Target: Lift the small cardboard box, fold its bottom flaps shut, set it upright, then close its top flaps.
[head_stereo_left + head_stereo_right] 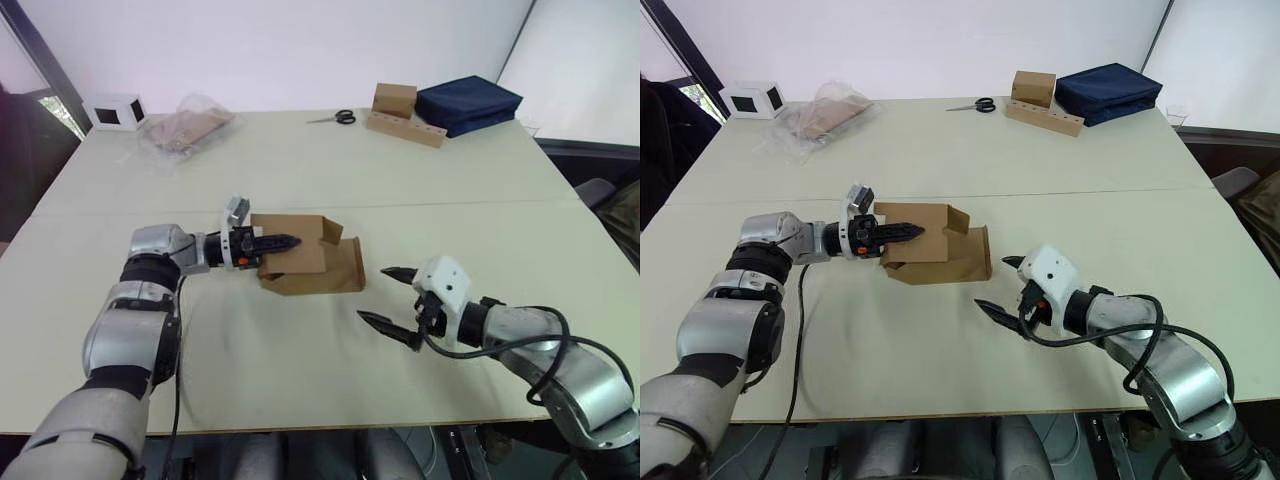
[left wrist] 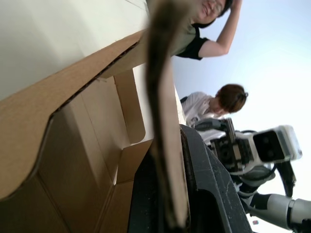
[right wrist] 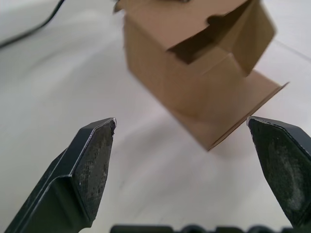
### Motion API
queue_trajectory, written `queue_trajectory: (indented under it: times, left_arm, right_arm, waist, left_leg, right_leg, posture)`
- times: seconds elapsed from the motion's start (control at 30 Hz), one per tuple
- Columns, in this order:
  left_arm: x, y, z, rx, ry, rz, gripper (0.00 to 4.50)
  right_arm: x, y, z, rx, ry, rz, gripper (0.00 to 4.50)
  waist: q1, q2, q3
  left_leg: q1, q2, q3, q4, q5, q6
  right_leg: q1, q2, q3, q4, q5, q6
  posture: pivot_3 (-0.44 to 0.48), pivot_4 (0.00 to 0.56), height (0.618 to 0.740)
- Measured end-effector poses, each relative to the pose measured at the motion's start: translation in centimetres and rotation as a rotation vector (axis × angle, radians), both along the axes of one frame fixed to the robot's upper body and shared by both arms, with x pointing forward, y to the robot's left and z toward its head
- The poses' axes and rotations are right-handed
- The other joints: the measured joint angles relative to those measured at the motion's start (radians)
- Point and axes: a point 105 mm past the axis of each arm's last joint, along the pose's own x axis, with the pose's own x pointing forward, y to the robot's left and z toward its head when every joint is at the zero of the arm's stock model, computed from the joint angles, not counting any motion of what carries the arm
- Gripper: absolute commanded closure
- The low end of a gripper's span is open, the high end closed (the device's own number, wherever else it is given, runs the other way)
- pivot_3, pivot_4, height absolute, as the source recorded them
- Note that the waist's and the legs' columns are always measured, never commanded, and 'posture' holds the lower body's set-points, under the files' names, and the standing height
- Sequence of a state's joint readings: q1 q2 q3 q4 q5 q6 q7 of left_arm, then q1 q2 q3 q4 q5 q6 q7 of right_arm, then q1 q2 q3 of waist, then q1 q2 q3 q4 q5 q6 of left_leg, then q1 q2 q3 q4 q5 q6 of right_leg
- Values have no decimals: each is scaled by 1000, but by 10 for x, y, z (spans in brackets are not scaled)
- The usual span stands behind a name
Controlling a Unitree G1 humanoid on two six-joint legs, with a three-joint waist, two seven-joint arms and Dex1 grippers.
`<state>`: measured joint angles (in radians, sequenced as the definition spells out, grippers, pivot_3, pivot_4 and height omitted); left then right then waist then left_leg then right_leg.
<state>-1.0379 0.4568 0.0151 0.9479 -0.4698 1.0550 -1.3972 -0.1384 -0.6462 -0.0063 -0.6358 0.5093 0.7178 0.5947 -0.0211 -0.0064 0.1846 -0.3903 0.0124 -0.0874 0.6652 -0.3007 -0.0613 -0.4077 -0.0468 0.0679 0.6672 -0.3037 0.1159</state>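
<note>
Brown cardboard forms the small cardboard box (image 1: 305, 262), which lies on its side near the middle of the pale table (image 1: 300, 170), with its flaps (image 1: 330, 232) hanging open at the end facing the right arm. The left gripper (image 1: 275, 243) is clamped on one upper panel of the carton, one black finger inside the opening and one outside, as the left wrist view confirms by the cardboard edge pinched between the fingers (image 2: 214, 194). The right gripper (image 1: 390, 297) hovers just beside the box's open end, apart from it, its two fingers spread wide and holding nothing.
</note>
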Motion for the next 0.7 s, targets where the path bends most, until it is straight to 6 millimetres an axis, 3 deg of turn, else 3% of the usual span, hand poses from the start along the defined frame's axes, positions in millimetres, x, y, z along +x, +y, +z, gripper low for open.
queue_trajectory:
  times: [0.17, 0.3, 0.4, 0.47, 0.53, 0.7]
  left_arm:
    - [0, -1, 27, -22, -209, -15, 4473]
    - [-7, 3, 70, -52, -468, -26, 4473]
    - [-16, 5, 98, -61, -621, -40, 4500]
    - [-23, 3, 110, -64, -693, -56, 4500]
    - [-25, 2, 114, -66, -715, -59, 4500]
    - [-30, -3, 123, -76, -768, -43, 4500]
  right_arm:
    - [21, -16, 41, 254, -48, -108, 0]
    - [41, -30, 85, 516, -95, -171, 0]
    - [49, -31, 118, 679, -131, -152, 658]
    - [54, -23, 136, 762, -137, -106, 1580]
    - [56, -17, 143, 794, -137, -83, 2143]
    - [59, 2, 158, 815, -151, -24, 4102]
  waist:
    - [1, 0, 0]
    - [0, 0, 0]
    - [-2, 1, 0]
    - [-4, 1, 0]
    - [-4, 1, 0]
    - [-11, 1, 0]
  left_leg:
    - [0, 0, 0, 0, 1, -2]
    - [-1, 0, 0, 0, 2, -3]
    - [-1, 1, 0, -1, 2, -4]
    - [-1, 1, 0, -1, 2, -3]
    - [-1, 0, 1, -1, 2, -3]
    - [-1, 0, 0, -1, 1, -3]
  right_leg:
    - [0, 0, 0, 0, 0, 0]
    - [-2, 0, 0, 1, 0, 0]
    - [-2, -1, 0, 1, 0, 0]
    - [-2, -1, 0, 1, 0, 0]
    - [-2, -1, 0, 2, 0, 0]
    - [-2, -1, 0, 2, 0, 0]
  posture:
    - [0, 150, 740]
    - [0, 150, 740]
    - [0, 150, 740]
    - [0, 150, 740]
    - [0, 150, 740]
    - [0, 150, 740]
